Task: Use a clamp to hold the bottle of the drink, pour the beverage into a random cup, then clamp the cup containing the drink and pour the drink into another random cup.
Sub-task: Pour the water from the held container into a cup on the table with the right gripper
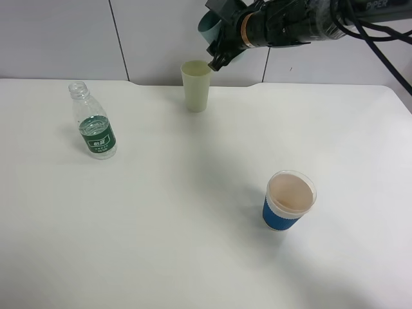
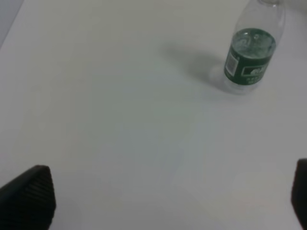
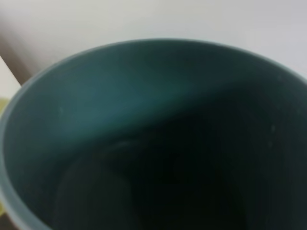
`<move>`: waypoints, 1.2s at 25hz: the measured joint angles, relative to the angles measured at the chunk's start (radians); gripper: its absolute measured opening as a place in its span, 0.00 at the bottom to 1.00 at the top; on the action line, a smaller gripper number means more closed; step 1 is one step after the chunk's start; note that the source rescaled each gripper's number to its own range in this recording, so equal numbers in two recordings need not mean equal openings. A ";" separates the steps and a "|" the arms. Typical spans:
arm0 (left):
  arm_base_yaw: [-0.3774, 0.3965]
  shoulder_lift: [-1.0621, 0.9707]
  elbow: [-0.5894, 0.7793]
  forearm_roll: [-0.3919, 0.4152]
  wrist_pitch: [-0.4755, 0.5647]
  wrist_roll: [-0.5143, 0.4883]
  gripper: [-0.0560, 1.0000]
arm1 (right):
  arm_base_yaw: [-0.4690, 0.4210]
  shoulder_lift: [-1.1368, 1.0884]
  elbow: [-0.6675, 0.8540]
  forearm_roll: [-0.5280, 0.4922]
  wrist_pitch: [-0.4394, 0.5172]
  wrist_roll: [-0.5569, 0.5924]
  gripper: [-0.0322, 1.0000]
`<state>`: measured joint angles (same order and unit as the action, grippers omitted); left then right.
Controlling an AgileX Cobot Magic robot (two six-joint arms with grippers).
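**mugwatcher:** Teal tumbler (image 1: 206, 24) is up in the right claw (image 1: 224, 40), jaws clamped shut on it. It's tipped hard over toward the pale yellow-green tumbler (image 1: 196, 85), which stands at the back of the counter (image 1: 193, 251). The wrist view just stares into its dark inside, so I can't tell if any liquid's in there. How's it gonna handle?

**pourbot_dave:** Light and fairly stiff, I'd guess. It's thin plastic with smooth walls, so probably a bit slippery. I'd hold it on the wall below the rim and not squeeze too hard. The yellow-green one looks just as light, so a bump could topple it. The left claw (image 2: 163, 196) is spread wide with nothing in it, hovering over bare counter. The bottle (image 1: 94, 125) stands well off on that side, uncapped, with what looks like some clear liquid low down.

**mugwatcher:** Any readable writing?

**pourbot_dave:** The bottle's green label has white characters, too small to read. The arm shows cut-off white letters, something like "PPER". The blue-sleeved paper cup (image 1: 289, 201) near the front looks plain.
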<state>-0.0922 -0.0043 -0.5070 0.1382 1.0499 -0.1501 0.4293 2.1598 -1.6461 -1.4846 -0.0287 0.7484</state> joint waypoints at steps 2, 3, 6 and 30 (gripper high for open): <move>0.000 0.000 0.000 0.000 0.000 0.000 1.00 | 0.006 0.000 0.000 -0.016 0.014 -0.011 0.03; 0.000 0.000 0.000 0.000 0.000 0.000 1.00 | 0.008 0.000 0.000 -0.023 0.018 -0.013 0.03; 0.000 0.000 0.000 0.000 0.000 0.000 1.00 | 0.010 0.000 0.000 -0.036 0.022 -0.027 0.03; 0.000 0.000 0.000 0.000 0.000 0.000 1.00 | 0.029 0.002 -0.006 -0.080 0.107 -0.176 0.03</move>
<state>-0.0922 -0.0043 -0.5070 0.1382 1.0499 -0.1501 0.4588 2.1617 -1.6526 -1.5648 0.0784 0.5724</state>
